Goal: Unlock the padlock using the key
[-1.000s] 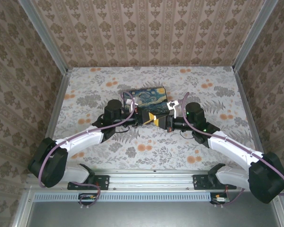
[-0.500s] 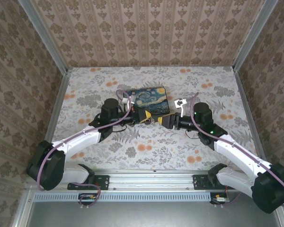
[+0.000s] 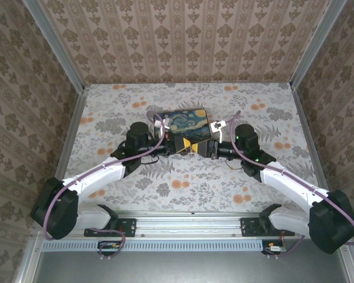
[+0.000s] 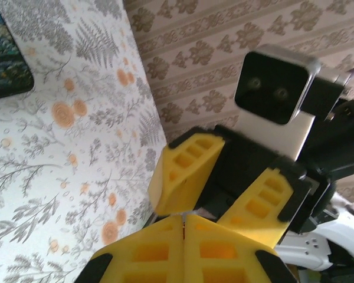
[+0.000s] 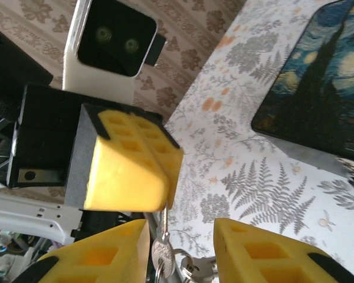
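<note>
My left gripper [image 3: 187,147] is shut on the blade of the key [image 5: 162,253], which is small and silvery. The key's head hangs out below the left gripper's yellow fingers [image 5: 130,177], with a ring and a second key [image 5: 194,272] on it. From the other side my right gripper [image 5: 182,229] stands open around that key head, which hangs close to one finger, and the two grippers meet tip to tip [image 3: 205,149]. In the left wrist view a thin sliver shows between my left gripper's [image 4: 183,219] closed fingers. The padlock is hidden.
The black box with the starry-night lid [image 3: 189,122] lies on the flowered cloth just behind the two grippers, and a corner of this box [image 4: 6,53] is also in the left wrist view. Patterned walls enclose the table on three sides.
The right gripper opened and pulled back to the right, then came in again to the left gripper's tips, its jaws part open. The left gripper stayed shut and barely moved.
</note>
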Robot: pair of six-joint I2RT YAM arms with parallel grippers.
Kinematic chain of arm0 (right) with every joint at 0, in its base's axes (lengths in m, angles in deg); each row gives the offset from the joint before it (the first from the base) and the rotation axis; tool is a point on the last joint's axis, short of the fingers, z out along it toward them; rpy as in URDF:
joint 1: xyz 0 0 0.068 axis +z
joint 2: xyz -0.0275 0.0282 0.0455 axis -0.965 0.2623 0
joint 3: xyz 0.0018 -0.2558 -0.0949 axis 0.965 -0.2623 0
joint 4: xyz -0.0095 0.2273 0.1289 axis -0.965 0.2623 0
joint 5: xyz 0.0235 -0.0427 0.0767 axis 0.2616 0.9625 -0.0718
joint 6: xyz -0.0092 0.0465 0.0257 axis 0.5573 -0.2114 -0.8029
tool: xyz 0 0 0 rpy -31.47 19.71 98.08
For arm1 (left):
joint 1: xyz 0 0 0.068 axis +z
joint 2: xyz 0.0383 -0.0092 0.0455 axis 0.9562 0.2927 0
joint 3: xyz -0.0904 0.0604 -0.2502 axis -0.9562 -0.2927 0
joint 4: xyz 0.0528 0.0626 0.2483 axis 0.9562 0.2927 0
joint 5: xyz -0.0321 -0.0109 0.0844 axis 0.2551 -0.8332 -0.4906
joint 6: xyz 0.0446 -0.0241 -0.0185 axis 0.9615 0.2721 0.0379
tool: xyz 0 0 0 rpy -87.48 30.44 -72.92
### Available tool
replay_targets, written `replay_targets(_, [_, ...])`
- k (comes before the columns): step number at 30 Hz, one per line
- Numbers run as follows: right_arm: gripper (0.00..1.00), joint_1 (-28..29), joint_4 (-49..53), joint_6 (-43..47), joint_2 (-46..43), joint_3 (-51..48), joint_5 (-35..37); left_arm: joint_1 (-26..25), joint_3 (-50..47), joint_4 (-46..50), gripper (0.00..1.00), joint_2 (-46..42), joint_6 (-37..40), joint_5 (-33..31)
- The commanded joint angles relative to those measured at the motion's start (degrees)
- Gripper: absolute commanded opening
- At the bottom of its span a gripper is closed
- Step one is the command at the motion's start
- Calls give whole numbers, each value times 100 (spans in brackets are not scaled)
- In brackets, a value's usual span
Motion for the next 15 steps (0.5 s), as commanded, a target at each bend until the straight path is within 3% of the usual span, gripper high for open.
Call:
replay_targets(1, [34,61,-484,-210,27,18,-201,99,-117,-630,0,-32,-296,45])
replay_targets(7, [30,97,-766,-429,124,-17,-209,117,-124,-709,0,-41,-362,-3])
replay_targets(15, [33,107,-1095,-680,189,-127,-126,174,-208,-983,0,-59,-543,-68])
